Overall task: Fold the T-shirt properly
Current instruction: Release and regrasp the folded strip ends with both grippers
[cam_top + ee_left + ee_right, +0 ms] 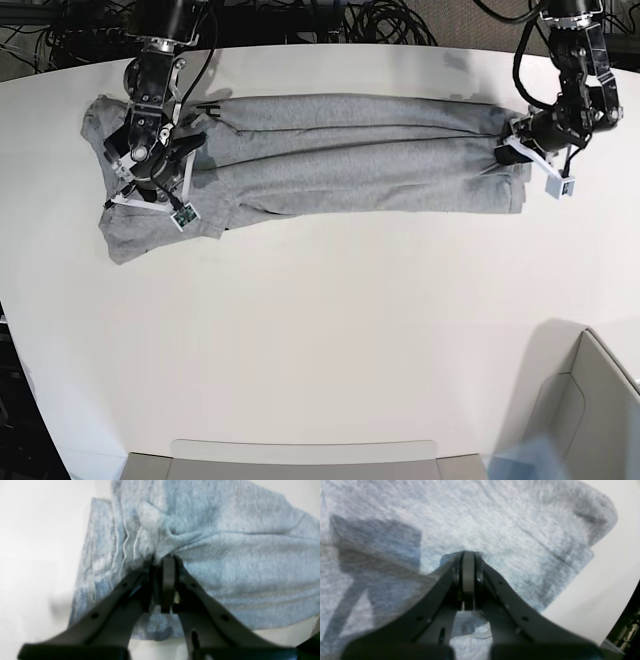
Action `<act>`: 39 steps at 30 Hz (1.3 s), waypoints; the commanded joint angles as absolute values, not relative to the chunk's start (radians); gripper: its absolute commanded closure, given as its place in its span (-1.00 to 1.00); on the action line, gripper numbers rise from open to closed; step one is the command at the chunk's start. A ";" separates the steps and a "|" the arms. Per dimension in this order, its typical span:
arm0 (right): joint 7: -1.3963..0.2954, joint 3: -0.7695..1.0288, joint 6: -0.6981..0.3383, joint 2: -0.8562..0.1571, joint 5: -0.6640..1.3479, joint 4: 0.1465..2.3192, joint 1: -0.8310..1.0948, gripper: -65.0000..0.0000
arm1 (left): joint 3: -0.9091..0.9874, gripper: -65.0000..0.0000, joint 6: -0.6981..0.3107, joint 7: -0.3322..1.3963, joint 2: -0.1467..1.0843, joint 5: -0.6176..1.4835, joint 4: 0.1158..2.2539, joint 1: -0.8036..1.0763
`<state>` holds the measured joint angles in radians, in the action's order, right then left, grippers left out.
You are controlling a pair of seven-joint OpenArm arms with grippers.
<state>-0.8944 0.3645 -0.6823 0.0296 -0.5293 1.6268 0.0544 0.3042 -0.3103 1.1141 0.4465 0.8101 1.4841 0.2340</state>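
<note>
The T-shirt [350, 155] is lying in a long strip along the far edge of the worktop [330, 330], filling most of that side. Both arms are sitting on its two ends, blocking the way there. The wide middle and near side are lying bare. A grey box [575, 420] is standing at the near right corner.

1 T-shirt [340, 160] lies on 1 white table [330, 330]. 2 arms reach it, with 2 grippers: the right gripper [150, 165] and the left gripper [515, 145] (1 at each end). 1 bundle of black cables [385, 22] sits behind.
</note>
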 commanded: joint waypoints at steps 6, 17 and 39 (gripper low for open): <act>-0.918 0.427 -0.698 -0.004 -0.558 1.541 -0.079 1.00 | 0.309 0.80 -0.294 1.130 0.455 0.768 1.461 0.234; -0.918 0.423 -0.698 -0.001 -0.558 1.543 -0.071 1.00 | 0.424 0.50 -0.302 1.227 0.450 0.774 1.756 0.203; -0.918 0.426 -0.698 -0.004 -0.558 1.544 -0.042 1.00 | 0.458 0.49 -0.303 1.305 0.432 0.771 1.847 0.200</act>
<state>-0.8928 0.4225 -0.6827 0.0048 -0.5461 1.5349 -0.0410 0.4553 -0.3031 1.3098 0.4141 0.7624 1.8324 0.2100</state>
